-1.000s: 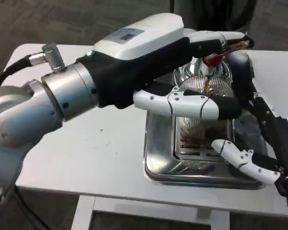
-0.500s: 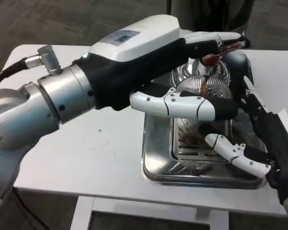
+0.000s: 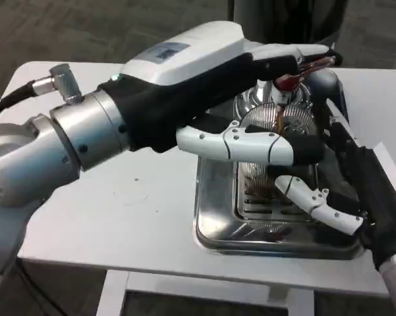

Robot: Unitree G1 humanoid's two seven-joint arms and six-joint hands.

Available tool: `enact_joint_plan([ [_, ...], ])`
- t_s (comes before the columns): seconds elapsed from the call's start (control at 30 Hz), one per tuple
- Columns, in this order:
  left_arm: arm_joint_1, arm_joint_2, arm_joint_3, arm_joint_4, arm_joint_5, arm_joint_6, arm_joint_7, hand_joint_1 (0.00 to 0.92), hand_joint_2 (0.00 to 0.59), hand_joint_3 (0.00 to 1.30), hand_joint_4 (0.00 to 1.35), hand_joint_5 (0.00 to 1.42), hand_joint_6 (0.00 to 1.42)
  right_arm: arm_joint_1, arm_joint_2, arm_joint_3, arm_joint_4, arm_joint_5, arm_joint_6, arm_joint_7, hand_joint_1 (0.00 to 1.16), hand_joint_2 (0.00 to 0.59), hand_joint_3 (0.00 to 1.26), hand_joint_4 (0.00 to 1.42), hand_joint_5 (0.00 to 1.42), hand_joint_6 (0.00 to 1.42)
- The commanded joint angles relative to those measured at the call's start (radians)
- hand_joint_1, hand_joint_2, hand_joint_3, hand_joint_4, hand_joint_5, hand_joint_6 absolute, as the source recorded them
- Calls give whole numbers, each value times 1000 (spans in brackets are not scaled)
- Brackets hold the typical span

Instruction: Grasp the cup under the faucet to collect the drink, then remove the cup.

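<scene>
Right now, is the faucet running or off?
Running. A thin brown stream falls from the faucet into the ribbed clear cup standing on the metal drip tray. The left hand reaches over at the tap.

left robot hand: fingers extended forward | right robot hand: fingers spread

Cup under faucet, filling

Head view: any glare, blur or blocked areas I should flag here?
Head view: bright reflections on the steel tray and the dispenser's chrome base; the picture is soft overall, and the ribbed cup looks hazy; the left hand lies across the upper middle, hiding much of the faucet; the right hand covers the tray's right side, its grip on the cup unclear.
</scene>
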Motion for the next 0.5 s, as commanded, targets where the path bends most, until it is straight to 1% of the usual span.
enact_joint_plan([
  [0.03,58,15,-19,14,-6,13,-49,0,91,153,86,177,109,-2,4,8,11,3,6,-10,585,255,44,49,132,196],
  [0.27,72,-6,13,32,-50,29,-19,0,91,153,86,177,109,0,2,5,7,6,7,-10,585,255,45,53,133,196],
  [0.5,71,-10,24,38,-74,31,-12,0,92,153,86,177,109,2,0,-1,3,9,8,-8,578,262,45,54,136,196],
])
